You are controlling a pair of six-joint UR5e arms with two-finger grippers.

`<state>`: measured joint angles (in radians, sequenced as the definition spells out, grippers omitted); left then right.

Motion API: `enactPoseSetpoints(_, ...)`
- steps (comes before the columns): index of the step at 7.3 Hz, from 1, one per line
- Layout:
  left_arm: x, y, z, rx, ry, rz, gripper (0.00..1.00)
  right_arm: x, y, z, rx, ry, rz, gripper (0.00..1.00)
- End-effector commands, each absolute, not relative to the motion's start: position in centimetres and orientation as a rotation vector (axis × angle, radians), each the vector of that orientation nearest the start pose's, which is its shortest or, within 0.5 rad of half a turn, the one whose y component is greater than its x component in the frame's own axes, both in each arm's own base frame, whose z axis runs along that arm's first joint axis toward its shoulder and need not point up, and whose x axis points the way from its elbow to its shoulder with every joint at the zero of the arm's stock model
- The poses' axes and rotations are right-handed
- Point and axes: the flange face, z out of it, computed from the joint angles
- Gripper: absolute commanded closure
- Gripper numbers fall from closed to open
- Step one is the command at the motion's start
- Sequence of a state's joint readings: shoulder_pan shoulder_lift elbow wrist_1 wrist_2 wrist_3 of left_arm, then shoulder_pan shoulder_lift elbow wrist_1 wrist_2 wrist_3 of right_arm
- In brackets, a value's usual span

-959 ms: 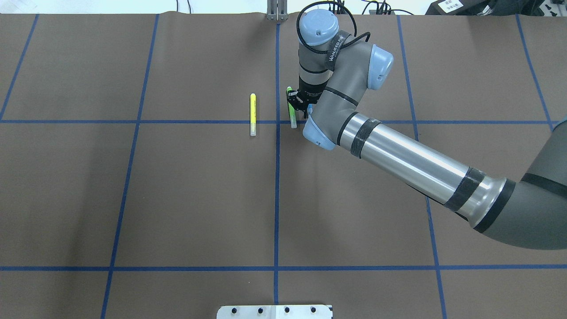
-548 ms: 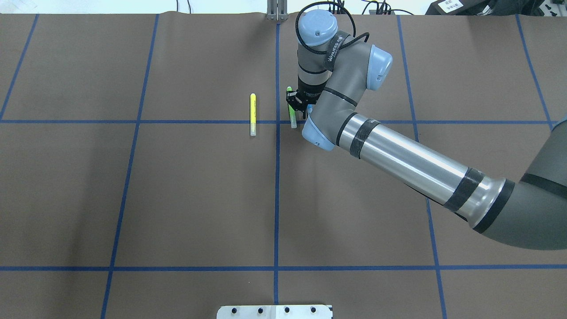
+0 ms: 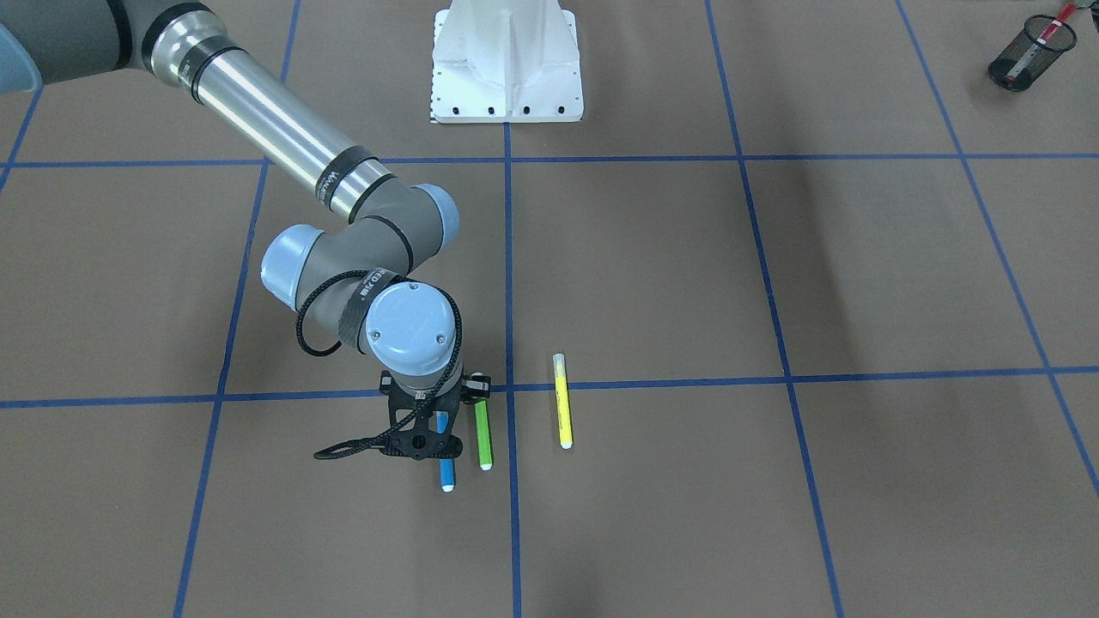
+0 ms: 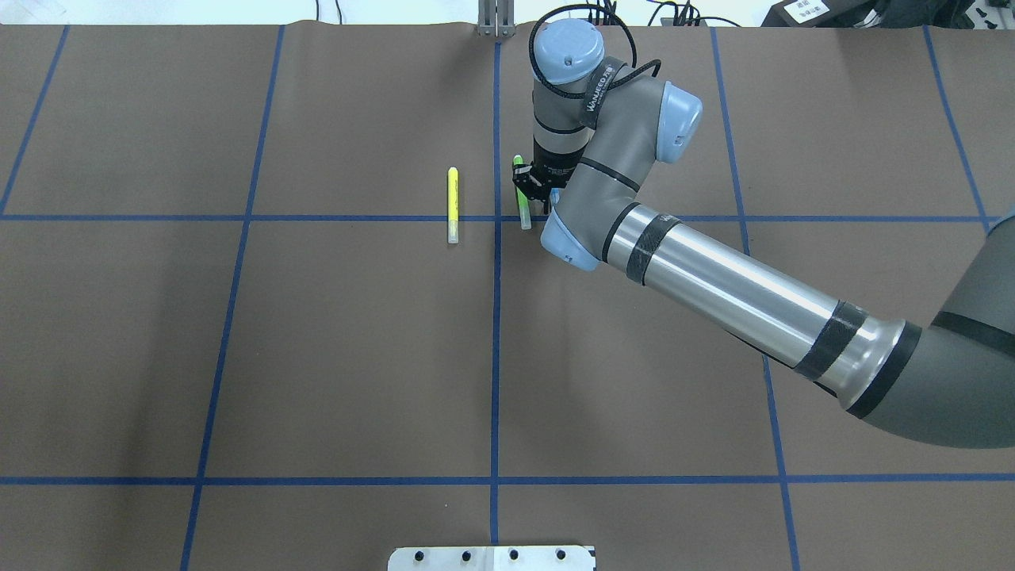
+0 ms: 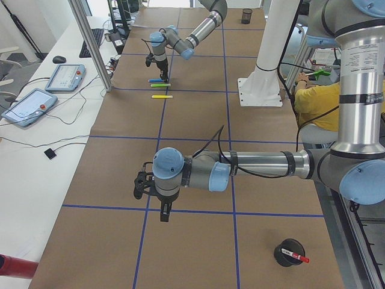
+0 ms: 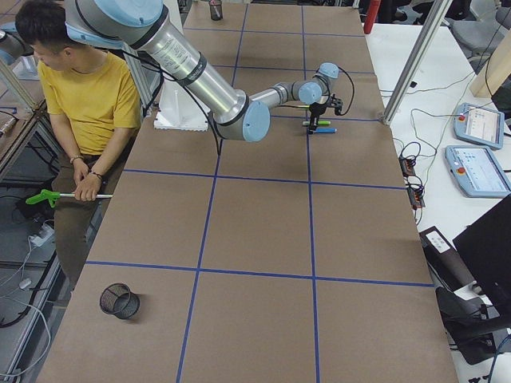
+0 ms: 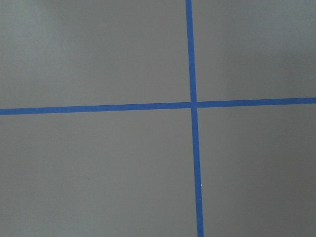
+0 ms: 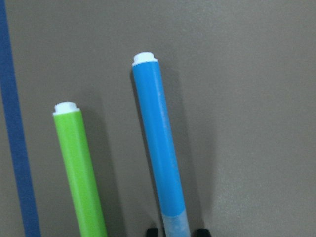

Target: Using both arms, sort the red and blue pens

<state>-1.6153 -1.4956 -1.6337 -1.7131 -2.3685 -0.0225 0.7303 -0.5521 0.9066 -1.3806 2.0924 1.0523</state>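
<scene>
Right wrist-mounted view: the bright blue pen with a clear cap [image 8: 160, 148] lies flat on the brown paper-covered counter [image 4: 357, 357], white end plug pointing away from the camera. The right arm [image 4: 737, 293] holds its jaws low, one dark tip on each side of the pen where barrel meets cap. They stand close to it, but whether they press cannot be told. Just beside it and roughly parallel lies the lime-green marker [image 8: 81, 173], parted from the pen by a narrow strip of counter. The yellow marker [image 3: 562, 403] lies farther off, across a blue tape line [image 3: 508, 257]. The step in hand, as I judge it, is taking up the blue pen. Done well, the jaws close squarely across the barrel, the tip nearer the green marker stays off it, and the lift goes straight up. The hold looks off-centre toward the cap, so the long end may droop. The red-capped pen with a white barrel [image 3: 1043, 36] stands in a black mesh cup [image 3: 1006, 70] at the robot's left end, so that half looks done. A second black mesh cup [image 6: 118, 301] at the right end is the likely goal. The left arm [image 5: 258, 164] hangs over a tape crossing; its jaws show only from the side, so I cannot tell their state. The white metal pedestal [image 3: 506, 60] and a seated person in a yellow shirt [image 6: 84, 96] are well apart from the pens.
</scene>
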Motion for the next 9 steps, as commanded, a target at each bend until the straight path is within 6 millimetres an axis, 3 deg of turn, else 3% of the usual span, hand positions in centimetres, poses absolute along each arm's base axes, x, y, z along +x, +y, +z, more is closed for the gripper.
enactPoseSetpoints(1, -8.3, -46.5, 64.7, 0.132, 0.795, -0.012, 0.0, -58.5, -63.6, 27.3, -0.102, -0.727, 0.061, 0.72)
enactPoseSetpoints(2, -8.3, -46.5, 64.7, 0.132, 0.795, -0.012, 0.0, -58.5, -63.6, 27.2, -0.102, -0.727, 0.061, 0.8)
enactPoseSetpoints(3, -8.3, -46.5, 64.7, 0.132, 0.795, -0.012, 0.0, -58.4, -63.5, 26.6, -0.094, -0.735, 0.053, 1.0)
enactPoseSetpoints(5, -8.3, -46.5, 64.7, 0.133, 0.795, -0.01, 0.0, -57.2, -63.6, 24.4, -0.069, -0.765, 0.037, 1.0)
enactPoseSetpoints(6, -8.3, -46.5, 64.6, 0.133, 0.795, -0.011, 0.0, -55.2, -63.6, 22.6, -0.061, -0.757, 0.029, 1.0)
enactPoseSetpoints(7, -8.3, -46.5, 64.6, 0.133, 0.797, -0.011, 0.0, -52.3, -62.4, 21.9, -0.053, -0.724, -0.035, 1.0)
enactPoseSetpoints(9, -8.3, -46.5, 64.6, 0.135, 0.796, -0.01, 0.0, -44.3, -60.7, 22.5, -0.004, -0.721, -0.146, 1.0)
